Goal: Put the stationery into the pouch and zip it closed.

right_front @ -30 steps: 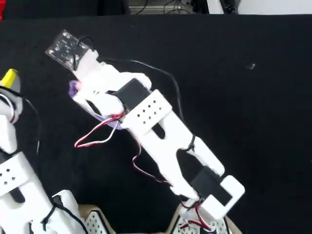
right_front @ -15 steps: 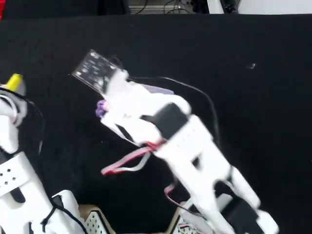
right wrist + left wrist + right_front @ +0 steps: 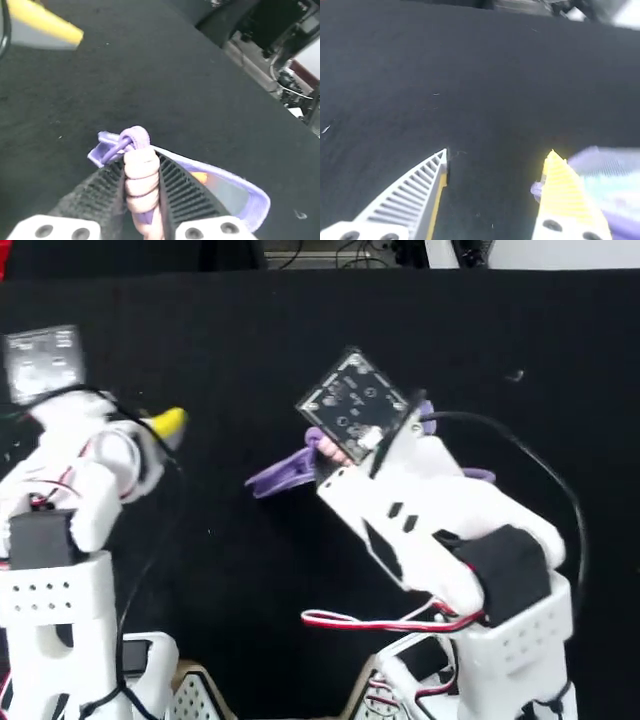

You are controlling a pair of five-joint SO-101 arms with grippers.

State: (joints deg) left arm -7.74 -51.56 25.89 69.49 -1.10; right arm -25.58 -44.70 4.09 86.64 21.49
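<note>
My right pincer [image 3: 141,167] is clenched on the pouch's [image 3: 252,200] pull [image 3: 135,138]; my left pincer [image 3: 498,155] is released and empty, the pouch near it

high: overhead, far | 2 wrists: close, low | shared: pouch [image 3: 276,474], table [image 3: 520,340]

One pouch [image 3: 278,476], two grippers [image 3: 498,155] [image 3: 141,165].

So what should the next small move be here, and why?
Probably move the open left gripper onto the purple pouch and shut on it. The right gripper is shut on the zipper pull, but nothing else holds the pouch, so pulling would likely just drag it along.
</note>
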